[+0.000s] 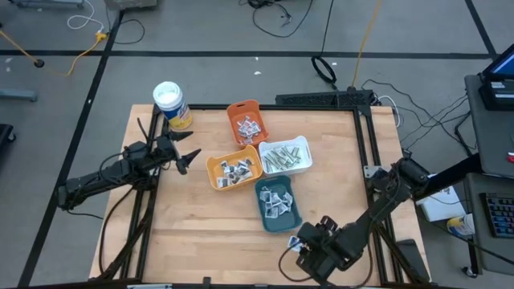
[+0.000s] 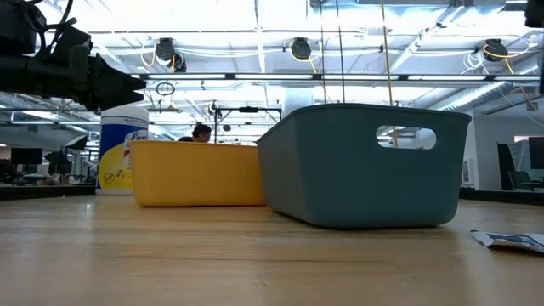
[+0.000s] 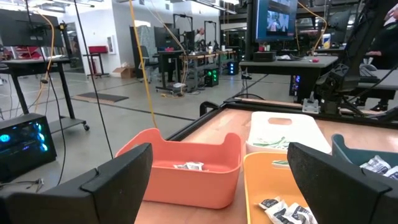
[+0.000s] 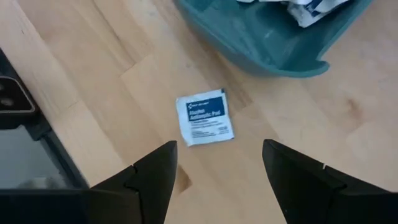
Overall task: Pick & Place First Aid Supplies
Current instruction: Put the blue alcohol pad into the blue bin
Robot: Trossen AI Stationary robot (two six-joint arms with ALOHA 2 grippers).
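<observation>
On the bare wood just off the near end of the teal tray [image 4: 273,43], a single white sachet [image 4: 204,117] lies flat, its blue print too small to read beyond a heading and a few lines. Directly above it hangs the right gripper [image 4: 214,171], fingers partly open and holding nothing, the sachet showing between them. Only the right wrist view shows this packet whole; from table height it is a crumpled white edge [image 2: 510,241] at the far right, and overhead the right gripper [image 1: 309,245] partly hides it near the table's front edge.

More sachets fill the trays: dark-printed ones in the yellow tray [image 1: 233,170], blue-printed ones in the teal tray [image 1: 278,204], reddish ones in the orange tray [image 1: 246,122], and pale strips in the white tray [image 1: 285,155].

At the left, the left gripper [image 1: 186,157] hovers beside the yellow tray with its fingers fully apart and empty; its wrist view looks across the orange tray [image 3: 186,165] into the room. A white-lidded canister [image 1: 171,104] with a yellow label stands at the far left corner; its label [image 2: 119,157] carries blue lettering that cannot be read.
</observation>
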